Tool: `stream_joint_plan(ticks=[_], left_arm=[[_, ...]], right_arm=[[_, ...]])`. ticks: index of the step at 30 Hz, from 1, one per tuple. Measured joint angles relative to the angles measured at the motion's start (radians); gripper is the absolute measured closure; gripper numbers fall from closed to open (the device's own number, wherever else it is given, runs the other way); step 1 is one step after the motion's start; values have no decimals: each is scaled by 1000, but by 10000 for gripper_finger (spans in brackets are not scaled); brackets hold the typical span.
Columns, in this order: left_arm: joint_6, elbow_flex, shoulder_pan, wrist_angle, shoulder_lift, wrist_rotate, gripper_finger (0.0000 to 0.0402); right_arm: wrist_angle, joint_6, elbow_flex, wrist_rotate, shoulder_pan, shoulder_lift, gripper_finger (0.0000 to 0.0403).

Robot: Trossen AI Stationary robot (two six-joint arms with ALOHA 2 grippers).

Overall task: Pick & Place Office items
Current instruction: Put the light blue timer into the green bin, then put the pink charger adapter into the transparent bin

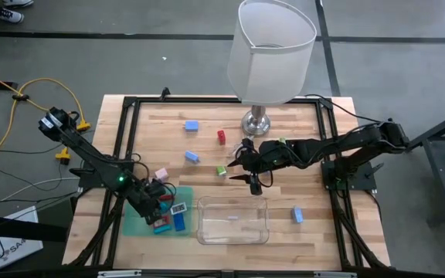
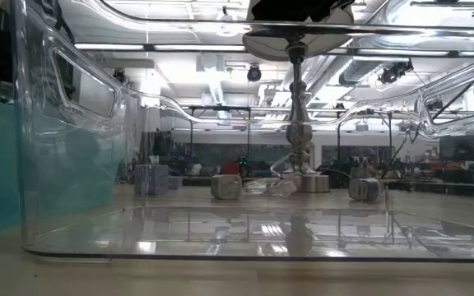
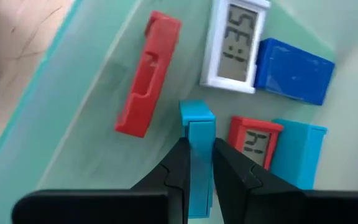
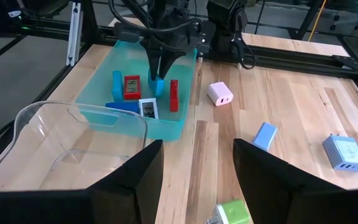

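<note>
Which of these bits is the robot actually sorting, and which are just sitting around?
Job:
- teal piece in left end effector
- red piece
- pink piece
- green piece
- right end effector, open

Lying about:
- lamp
- clear tray

Both arms are dark, basically matte black, built from chunky jointed segments with black cables looped along them. The left arm (image 1: 91,158) has a tiny green light glowing partway down it. The fingers (image 4: 135,180) are flat black wedges with squared-off, blocky bases.
</note>
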Motion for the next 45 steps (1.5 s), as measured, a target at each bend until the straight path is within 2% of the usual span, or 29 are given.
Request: stream_joint_plan(ticks=[4, 11, 14, 18, 25, 45], left_arm=[[11, 0, 2, 4, 0, 1, 351], [11, 0, 4, 6, 0, -5, 289], [11, 0, 4, 6, 0, -5, 275], [18, 0, 4, 6, 0, -5, 271], [116, 0, 25, 7, -14, -15, 270], [560, 3, 276, 173, -237, -112, 270]], right_arm=[[0, 0, 0, 0, 0, 0, 223], [0, 1, 0, 0, 0, 0, 223], [0, 1, 0, 0, 0, 0, 223], [0, 1, 0, 0, 0, 0, 223], [0, 0, 0, 0, 0, 0, 223], [-75, 0, 0, 0, -1, 0, 223]])
